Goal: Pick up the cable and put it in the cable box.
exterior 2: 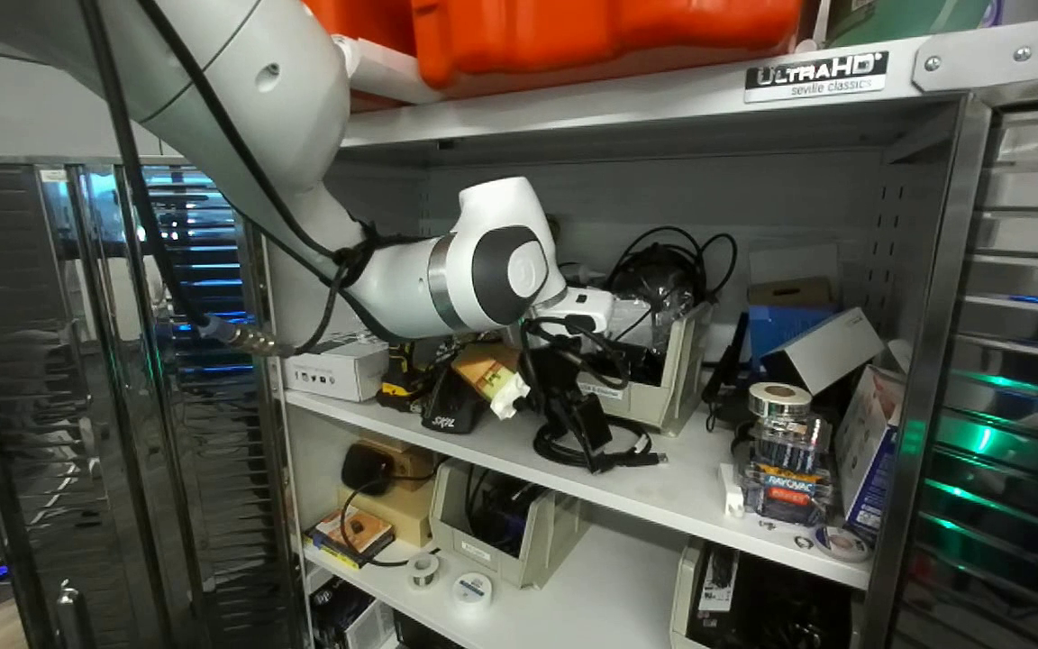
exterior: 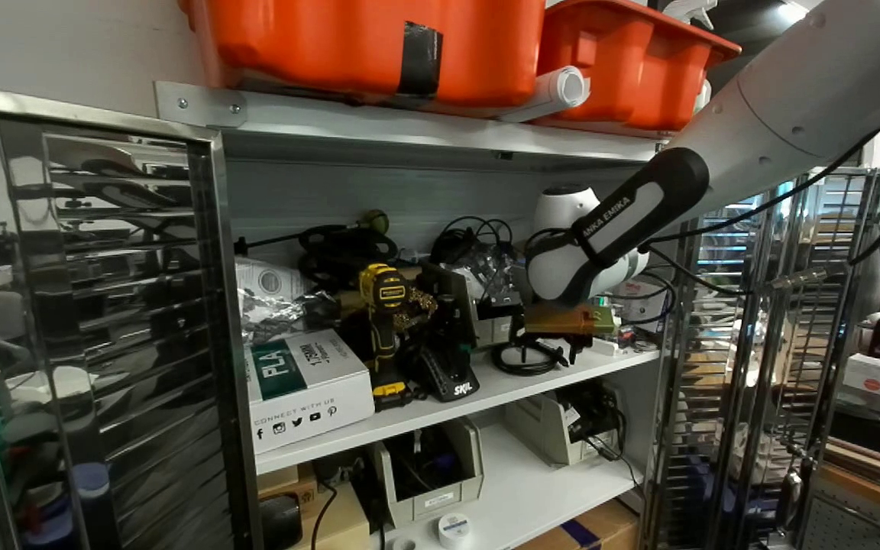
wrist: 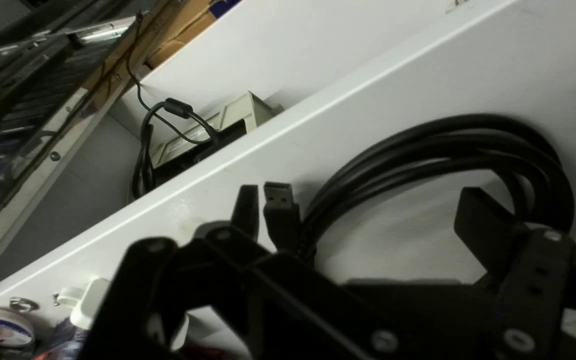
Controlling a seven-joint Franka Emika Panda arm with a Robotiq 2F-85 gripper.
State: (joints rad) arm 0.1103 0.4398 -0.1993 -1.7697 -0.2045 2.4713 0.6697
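Note:
The black cable point(exterior: 518, 368) lies coiled on the middle shelf; it also shows in an exterior view point(exterior 2: 551, 448) and in the wrist view point(wrist: 448, 145). Its USB plug point(wrist: 280, 215) sits just inside the left finger in the wrist view. My gripper point(wrist: 359, 205) is open, with its fingers spread over the coil and nothing held; it also shows in an exterior view point(exterior 2: 584, 437). I cannot tell whether the fingers touch the cable. A grey bin of cables and bags, likely the cable box point(exterior 2: 683, 365), stands behind the gripper on the same shelf; it also shows in an exterior view point(exterior: 492, 330).
A drill point(exterior: 383, 305) and a white PLA box point(exterior: 310, 389) stand on the same shelf. Battery packs point(exterior 2: 787, 482) stand near its opposite end. Grey bins point(exterior 2: 519, 563) stand on the shelf below. The upper shelf point(exterior 2: 573, 106) with orange tubs overhangs the arm. Metal doors flank the cabinet.

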